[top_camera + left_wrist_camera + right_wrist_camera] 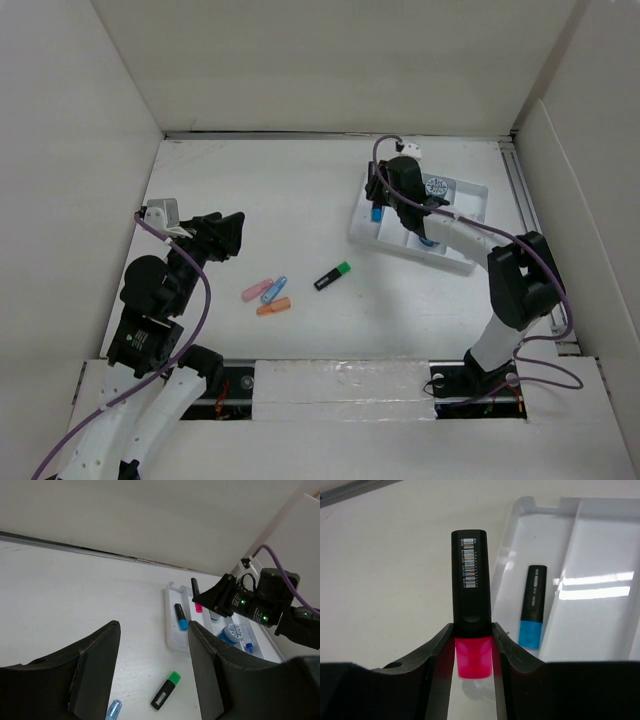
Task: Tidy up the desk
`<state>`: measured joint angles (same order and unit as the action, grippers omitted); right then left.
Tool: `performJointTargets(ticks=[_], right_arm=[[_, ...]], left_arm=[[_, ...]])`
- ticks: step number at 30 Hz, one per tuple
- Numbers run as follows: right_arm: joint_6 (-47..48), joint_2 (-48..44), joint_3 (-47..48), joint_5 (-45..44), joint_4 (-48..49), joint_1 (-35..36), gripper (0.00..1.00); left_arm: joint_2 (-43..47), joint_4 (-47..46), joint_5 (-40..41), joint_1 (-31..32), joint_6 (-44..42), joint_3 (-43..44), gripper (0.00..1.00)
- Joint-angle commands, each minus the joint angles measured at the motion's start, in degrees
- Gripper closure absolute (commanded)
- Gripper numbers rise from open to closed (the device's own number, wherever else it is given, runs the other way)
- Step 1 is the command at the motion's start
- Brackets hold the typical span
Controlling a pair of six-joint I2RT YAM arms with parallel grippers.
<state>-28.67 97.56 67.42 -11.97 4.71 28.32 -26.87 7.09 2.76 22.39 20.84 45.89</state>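
Bench (300, 190) lay white under both arms, walled w/ panels. R tool (471, 630) was clamped on pink highlighter (470, 580), barcode label, digits unreadable, beside tray (545, 502). L tool (153, 627) hung half open, empty.

Pink highlighter (471, 580), clamped in the jaws of the right gripper (472, 647): the black barrel carries a white barcode label (469, 542) near its far end, with lines of tiny white print running lengthwise beside it. Bars distinct; digits and words too small to read.

Blue highlighter (532, 605) in the tray (600, 510): faint pale print along its black barrel, illegible.

Green highlighter (333, 276) on the tabletop (250, 190): any marking too small to make out from overhead.

Round item (234, 631) in the tray: blue dot pattern on its face, no letters legible.

No brand, word or number can be read.
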Motion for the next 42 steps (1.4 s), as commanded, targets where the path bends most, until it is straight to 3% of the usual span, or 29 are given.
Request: performJointTargets(ticks=[1, 2, 3, 6, 7, 10, 12, 15, 16, 17, 19, 20, 22, 24, 25, 27, 28, 42], right_arm=[[-7.1, 2.0, -1.7, 0.8, 1.3, -1.6, 0.84], [-7.7, 2.3, -1.5, 1.5, 2.4, -2.5, 0.77], [-7.7, 2.8, -1.5, 1.5, 2.6, -2.5, 0.77], [-7.6, 5.3, 1.2, 2.6, 1.0, -4.0, 0.50], [-7.5, 5.6, 2.0, 3.5, 0.2, -4.0, 0.35], [-6.1, 4.8, 2.0, 4.5, -0.3, -4.0, 0.16], [-5.4, 1.6, 0.3, 4.0, -0.2, -2.4, 0.16], [-3.9, -3.9, -3.9, 2.0, -0.8, 1.4, 0.51], [-3.6, -5.3, -5.4, 2.4, -0.9, 2.7, 0.76], [-3.5, -6.5, -6.8, 2.7, -1.4, 4.2, 0.87], [-2.9, -8.5, -10.4, 4.5, -2.2, 9.4, 0.97], [-2.6, -8.5, -11.4, 4.7, -3.9, 11.2, 0.97], [-2.5, -7.8, -12.9, 5.2, -7.5, 15.1, 0.93], [-2.7, -6.9, -14.0, 5.7, -11.3, 17.0, 0.83], [-3.1, -6.9, -14.5, 7.0, -11.9, 18.1, 0.65], [-3.7, -7.7, -15.9, 9.1, -12.4, 21.2, 0.47], [-5.0, -7.6, -16.3, 10.2, -11.9, 23.2, 0.29], [-7.8, 3.4, -10.6, -0.7, -11.0, 23.8, 0.21]], left_arm=[[0.2, -2.7, -0.7, -0.2, -0.7, 0.9, 0.48], [-0.1, -2.4, -0.7, -0.2, -0.6, 1.0, 0.48], [-0.2, -2.2, -0.7, -0.2, -0.6, 1.0, 0.48], [0.2, -2.6, -0.7, -0.2, -0.7, 0.8, 0.48], [0.2, -2.7, -0.5, -0.2, -0.8, 0.8, 0.48], [-0.1, -2.2, -0.4, -0.2, -0.6, 0.9, 0.48], [0.1, -2.6, -0.4, -0.2, -0.7, 0.7, 0.48], [-0.7, -2.3, -0.2, -0.2, -0.7, 1.0, 0.48], [-0.8, -2.2, -0.4, -0.2, -0.8, 1.1, 0.48], [-0.8, -2.3, -0.5, -0.2, -0.8, 1.0, 0.48], [-0.5, -2.7, -0.5, -0.2, -0.8, 1.0, 0.48], [-0.7, -2.7, -0.5, -0.2, -0.9, 1.0, 0.48], [-1.0, -2.3, -0.6, -0.2, -0.8, 1.0, 0.48], [-0.8, -2.7, -1.1, -0.2, -0.8, 0.9, 0.48], [-0.8, -2.9, -1.2, -0.2, -0.8, 0.9, 0.48], [-1.3, -2.6, -1.0, -0.2, -0.7, 1.1, 0.48], [-1.3, -2.4, -1.3, -0.2, -0.7, 1.1, 0.48], [-0.1, -2.5, -1.2, -0.2, -0.8, 0.9, 0.48]])
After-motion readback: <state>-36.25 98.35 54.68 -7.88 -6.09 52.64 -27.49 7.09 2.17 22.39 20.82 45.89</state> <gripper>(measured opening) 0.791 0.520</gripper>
